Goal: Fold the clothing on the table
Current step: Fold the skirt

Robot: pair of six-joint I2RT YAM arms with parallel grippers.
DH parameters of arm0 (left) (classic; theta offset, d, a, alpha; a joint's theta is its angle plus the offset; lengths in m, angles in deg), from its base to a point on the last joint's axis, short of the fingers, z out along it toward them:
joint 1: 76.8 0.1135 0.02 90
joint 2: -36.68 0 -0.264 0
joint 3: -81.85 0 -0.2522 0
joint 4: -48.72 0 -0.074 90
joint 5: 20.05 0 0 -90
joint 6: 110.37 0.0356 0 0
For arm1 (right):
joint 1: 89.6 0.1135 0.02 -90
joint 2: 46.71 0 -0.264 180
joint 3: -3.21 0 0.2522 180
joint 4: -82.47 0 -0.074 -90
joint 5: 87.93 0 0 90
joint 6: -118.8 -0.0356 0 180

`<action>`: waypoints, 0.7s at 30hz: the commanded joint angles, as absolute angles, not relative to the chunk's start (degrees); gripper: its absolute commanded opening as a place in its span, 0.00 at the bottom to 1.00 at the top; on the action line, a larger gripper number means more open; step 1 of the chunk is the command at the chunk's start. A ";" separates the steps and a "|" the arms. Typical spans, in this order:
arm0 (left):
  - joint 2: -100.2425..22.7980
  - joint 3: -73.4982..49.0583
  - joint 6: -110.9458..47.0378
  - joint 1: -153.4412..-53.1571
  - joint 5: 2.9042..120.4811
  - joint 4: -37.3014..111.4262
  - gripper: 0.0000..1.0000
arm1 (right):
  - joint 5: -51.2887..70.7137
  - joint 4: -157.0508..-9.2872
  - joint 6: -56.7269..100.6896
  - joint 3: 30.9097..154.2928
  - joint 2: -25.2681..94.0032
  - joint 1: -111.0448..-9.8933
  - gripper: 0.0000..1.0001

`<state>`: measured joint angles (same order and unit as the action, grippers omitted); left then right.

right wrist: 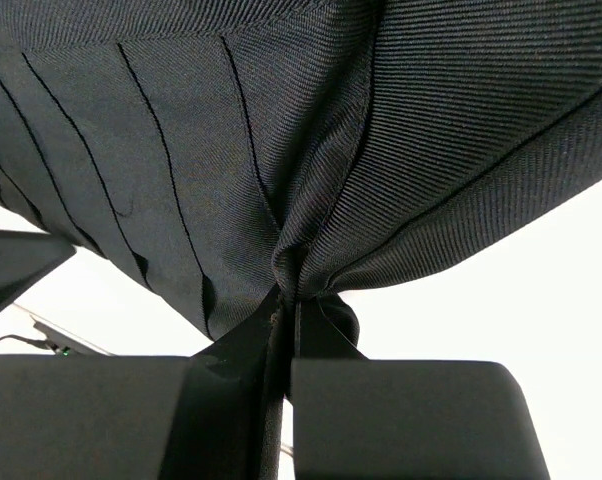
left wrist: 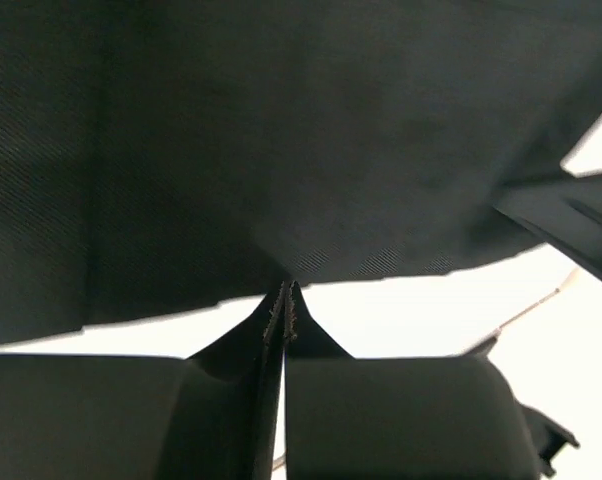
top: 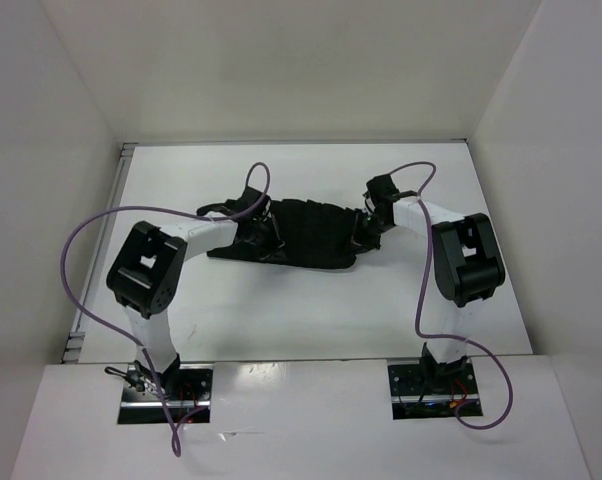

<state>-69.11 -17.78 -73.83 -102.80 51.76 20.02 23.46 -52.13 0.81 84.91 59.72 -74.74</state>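
Centre of frame: wrinkled black fabric garment (top: 306, 235) lay on glossy white rectangular table (top: 281, 310). Left gripper (top: 256, 225) was shut and empty; right gripper (top: 366, 230) had jaws clamped on a garment edge. Judged: grasp made by right gripper only. The fold next calls for the left gripper opening, then closing again.

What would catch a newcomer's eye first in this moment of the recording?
The black clothing stands out starkly at the middle of the glossy white table. Both arms reach in to it, one at each end. The wrist views show the left gripper shut and empty, and the right gripper shut on a pinch of the fabric.
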 commanded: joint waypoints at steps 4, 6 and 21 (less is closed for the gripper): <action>-73.17 -15.75 -75.04 -103.25 57.20 19.76 0.00 | 21.50 -50.01 2.52 87.19 59.02 -74.74 0.00; -73.71 -15.22 -75.04 -103.25 58.61 19.75 0.00 | 20.97 -50.01 2.52 87.19 58.50 -74.74 0.00; -84.33 -1.69 -72.32 -115.29 54.58 16.85 0.00 | 15.43 -42.81 3.04 88.51 45.93 -74.74 0.00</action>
<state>-82.21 -4.29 -74.15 -112.31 56.28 18.69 16.90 -45.48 2.16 85.26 50.56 -74.74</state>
